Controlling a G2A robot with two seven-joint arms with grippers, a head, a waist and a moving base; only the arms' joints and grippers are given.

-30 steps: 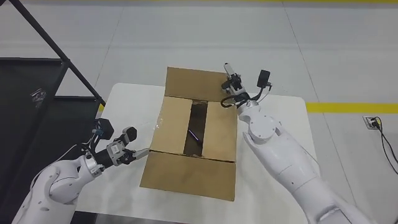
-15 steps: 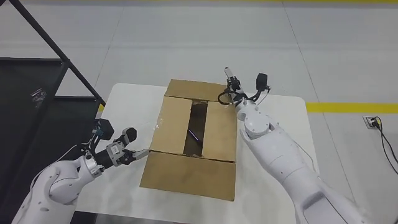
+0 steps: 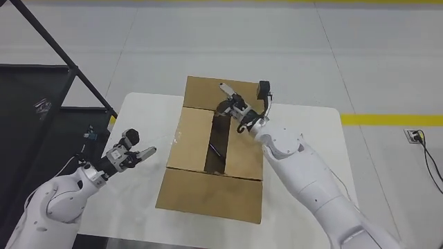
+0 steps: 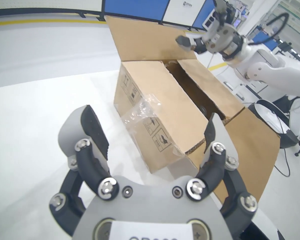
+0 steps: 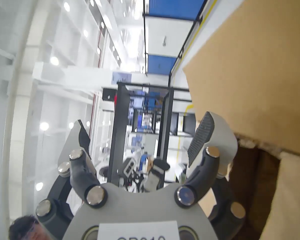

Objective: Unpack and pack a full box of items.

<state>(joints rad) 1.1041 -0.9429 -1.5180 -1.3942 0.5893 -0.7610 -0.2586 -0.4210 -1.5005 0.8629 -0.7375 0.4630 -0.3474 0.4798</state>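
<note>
A brown cardboard box [image 3: 201, 142] stands in the middle of the white table [image 3: 311, 128]. Its far flap [image 3: 208, 90] stands up and its near flap [image 3: 211, 197] lies flat toward me. The two side flaps leave a narrow gap, where a dark slim item [image 3: 216, 151] shows inside. My right gripper [image 3: 225, 98] hovers open over the box's far edge by the raised flap [image 5: 252, 63], holding nothing. Left of the box, my left gripper [image 3: 142, 146] is open and empty, a short way from the box's side [image 4: 150, 116]. In the left wrist view the right gripper [image 4: 200, 23] shows above the box.
A crumpled strip of clear tape [image 4: 140, 108] clings to the box's left side. A black metal frame [image 3: 55, 48] stands off the table's left edge. Bare table lies on both sides of the box.
My right gripper has swung left from beyond the box's far right corner to above the far edge. My left gripper has drawn back left, away from the box's near corner.
</note>
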